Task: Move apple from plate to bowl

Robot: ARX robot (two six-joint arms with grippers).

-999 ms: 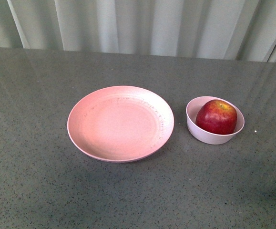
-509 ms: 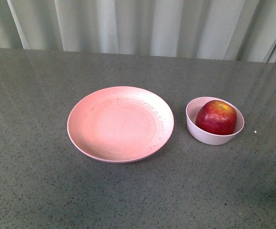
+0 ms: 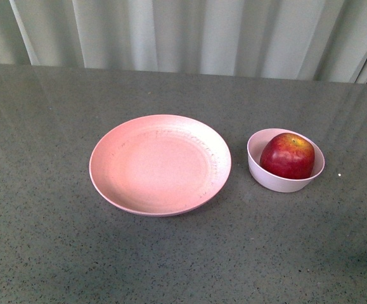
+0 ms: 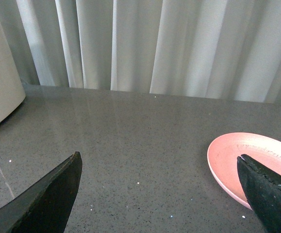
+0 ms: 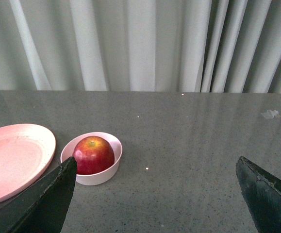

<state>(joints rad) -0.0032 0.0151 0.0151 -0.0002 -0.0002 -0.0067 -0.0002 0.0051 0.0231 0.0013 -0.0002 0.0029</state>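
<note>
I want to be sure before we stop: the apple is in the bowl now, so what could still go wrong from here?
1. The apple stands well above the rim of the small bowl; a knock might tip the bowl or roll the apple out.
2. In the right wrist view the right gripper, jaws wide open, faces the bowl; a careless move forward could push it toward the plate, which sits close beside it.

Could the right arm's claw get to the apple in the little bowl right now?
Probably yes. The right claw is open, and the apple sits uncovered in the bowl, poking above the rim. Only bare table lies between them.
</note>
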